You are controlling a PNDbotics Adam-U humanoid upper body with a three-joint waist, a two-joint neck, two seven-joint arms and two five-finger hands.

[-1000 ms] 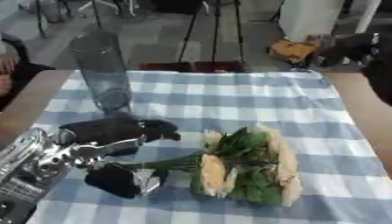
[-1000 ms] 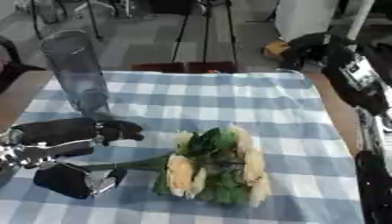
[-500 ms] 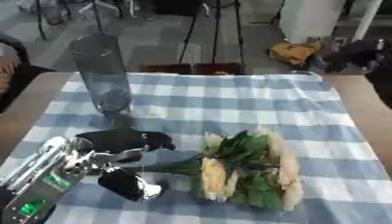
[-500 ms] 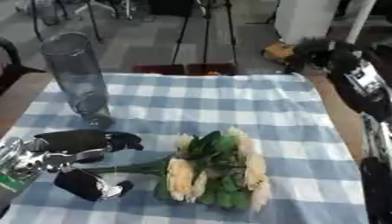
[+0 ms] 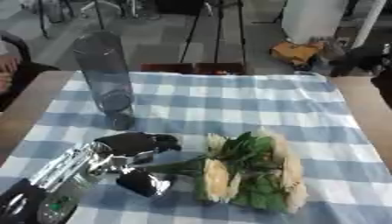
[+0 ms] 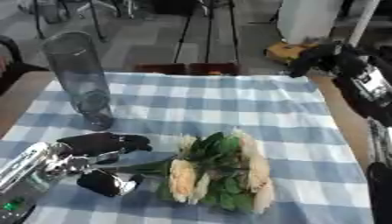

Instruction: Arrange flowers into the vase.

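Observation:
A tall clear glass vase (image 5: 106, 74) stands upright at the back left of the checked tablecloth. A bunch of cream flowers with green leaves (image 5: 249, 170) lies flat at the front centre, its stems (image 5: 170, 166) pointing left. My left hand (image 5: 136, 143) reaches in from the lower left. Its black fingers lie straight just above the stem ends and the thumb (image 5: 142, 182) lies below them, so the stems sit in the gap. It is open. My right hand (image 6: 325, 57) hangs raised past the table's far right corner, away from the flowers.
The blue and white checked cloth (image 5: 229, 105) covers a wooden table whose bare edges show at left and right. Chairs, a tripod and an orange object (image 5: 295, 50) stand on the floor behind.
My left hand has slid a little to the right, toward the stem ends. Flowers and vase have stayed put.

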